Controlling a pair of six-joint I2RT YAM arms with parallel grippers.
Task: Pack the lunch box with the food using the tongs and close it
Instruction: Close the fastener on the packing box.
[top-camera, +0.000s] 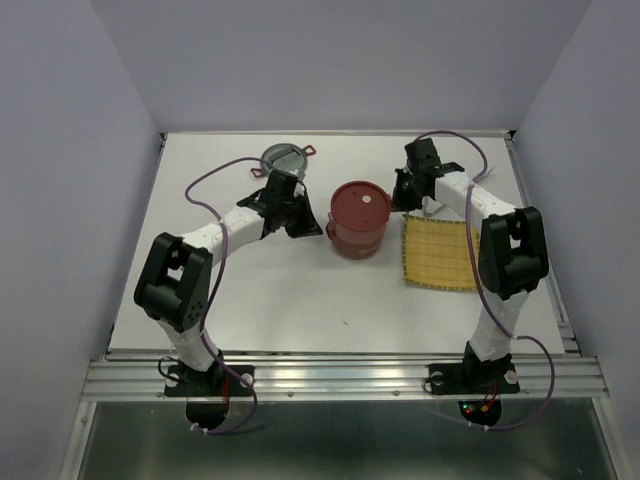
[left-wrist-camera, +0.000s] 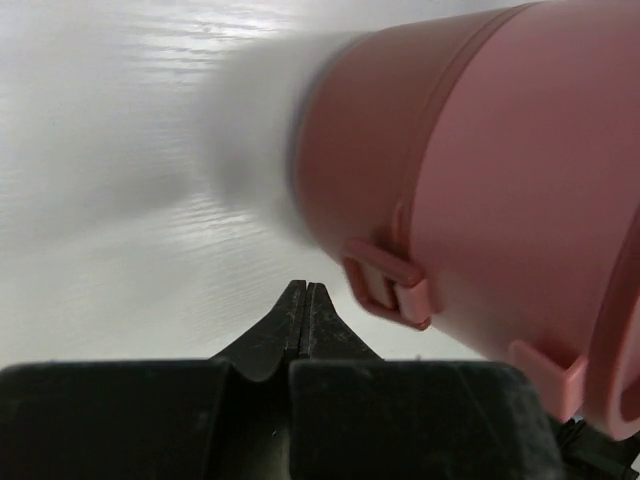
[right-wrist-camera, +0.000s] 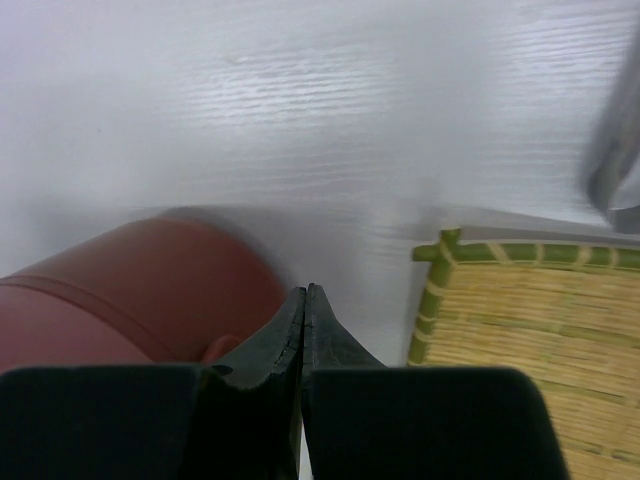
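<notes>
My left gripper (left-wrist-camera: 304, 298) and right gripper (right-wrist-camera: 304, 300) are both pinched together, holding nothing; they flank the lidded lunch box (top-camera: 358, 220) mid-table, toward the far edge, probably to steady or nudge it closed.

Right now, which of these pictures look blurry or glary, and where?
Left wrist: the lunch box is soft, its left edge smeared, with glare on the table. Right wrist: the mat is fairly crisp, the lunch box blurred. Top external: sharp, evenly lit.

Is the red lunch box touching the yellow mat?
Apart. The right wrist view shows a strip of bare white table between the lunch box and the mat.
</notes>
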